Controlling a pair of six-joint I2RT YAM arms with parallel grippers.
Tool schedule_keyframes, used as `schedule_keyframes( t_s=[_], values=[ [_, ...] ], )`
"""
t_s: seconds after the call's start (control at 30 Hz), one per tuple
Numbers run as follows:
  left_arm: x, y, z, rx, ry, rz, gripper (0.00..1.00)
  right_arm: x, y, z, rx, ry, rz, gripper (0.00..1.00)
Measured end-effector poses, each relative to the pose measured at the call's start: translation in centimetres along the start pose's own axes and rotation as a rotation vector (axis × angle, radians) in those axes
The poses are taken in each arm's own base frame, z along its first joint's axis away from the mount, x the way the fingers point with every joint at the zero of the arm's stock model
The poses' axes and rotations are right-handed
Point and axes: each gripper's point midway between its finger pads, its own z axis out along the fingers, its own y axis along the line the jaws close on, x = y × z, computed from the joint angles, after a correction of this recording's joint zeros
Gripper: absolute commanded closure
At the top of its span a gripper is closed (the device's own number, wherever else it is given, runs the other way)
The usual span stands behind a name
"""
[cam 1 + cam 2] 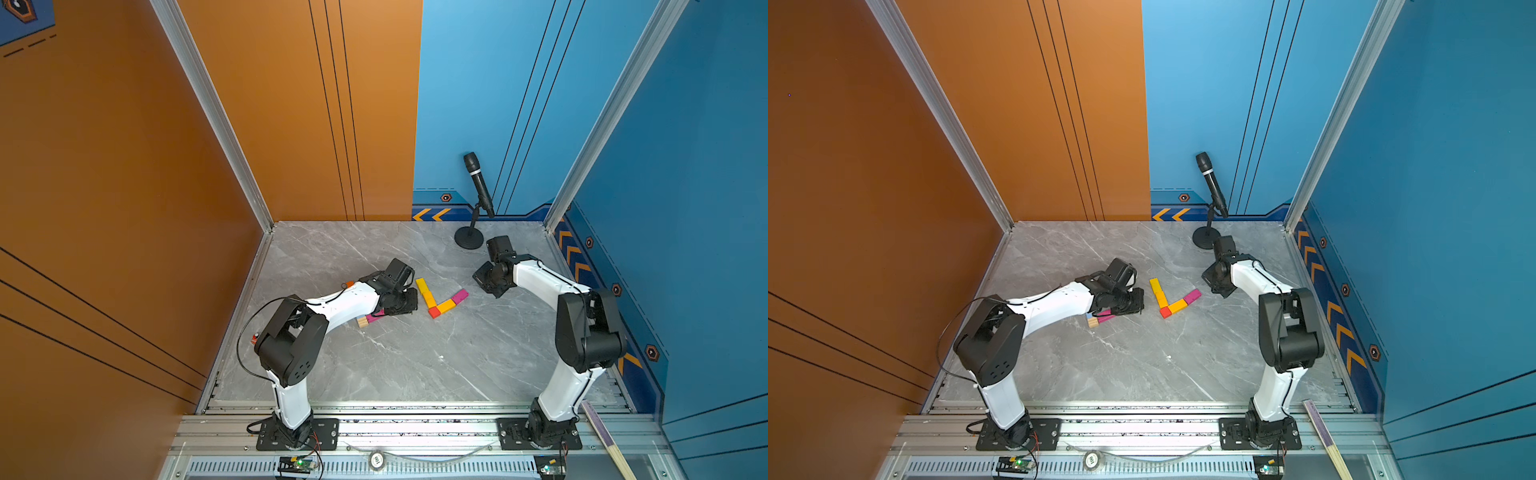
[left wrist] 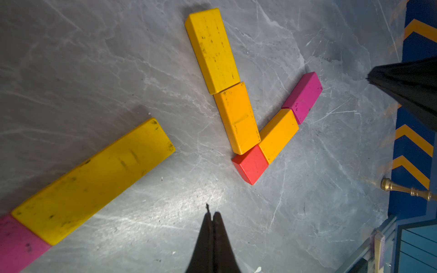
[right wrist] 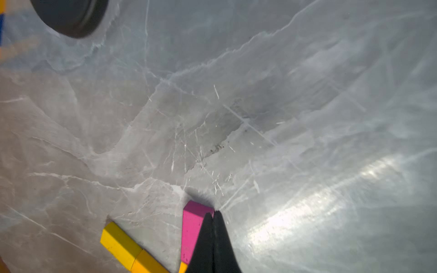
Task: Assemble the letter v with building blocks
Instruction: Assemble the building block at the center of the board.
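Five building blocks lie in a V in the middle of the table: a yellow one (image 1: 422,284) (image 2: 212,49), an amber one (image 2: 237,118), a red cube (image 1: 434,312) (image 2: 250,165) at the corner, another amber one (image 1: 446,305) (image 2: 279,134) and a pink one (image 1: 460,296) (image 3: 191,231). My left gripper (image 1: 409,302) (image 2: 212,214) is shut and empty, low over bare table left of the V. My right gripper (image 1: 480,284) (image 3: 212,214) is also shut with nothing between its fingers, its tips at the pink block's outer end. A long yellow block (image 2: 94,179), a pink block (image 1: 376,316) and a plain wood cube (image 1: 362,321) lie under my left arm.
A black microphone (image 1: 480,187) stands on a round base (image 1: 468,240) (image 3: 71,16) at the back right, close behind my right wrist. A small brass knob (image 2: 402,189) sits by the right wall. Orange and blue walls close in the table on three sides.
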Motion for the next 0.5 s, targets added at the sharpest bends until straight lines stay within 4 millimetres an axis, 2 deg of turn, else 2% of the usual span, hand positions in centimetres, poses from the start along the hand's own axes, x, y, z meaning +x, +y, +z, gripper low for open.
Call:
schedule_keyframes(
  t_s=[0.17, 0.5],
  values=[
    [0.5, -0.4, 1.0, -0.011, 0.024, 0.008, 1.0, 0.6, -0.2, 2.1, 0.018, 0.052, -0.034, 1.0],
    [2.0, 0.4, 3.4, -0.055, 0.087, -0.003, 1.0, 0.7, 0.4, 3.1, -0.003, 0.071, -0.052, 1.0]
  ],
)
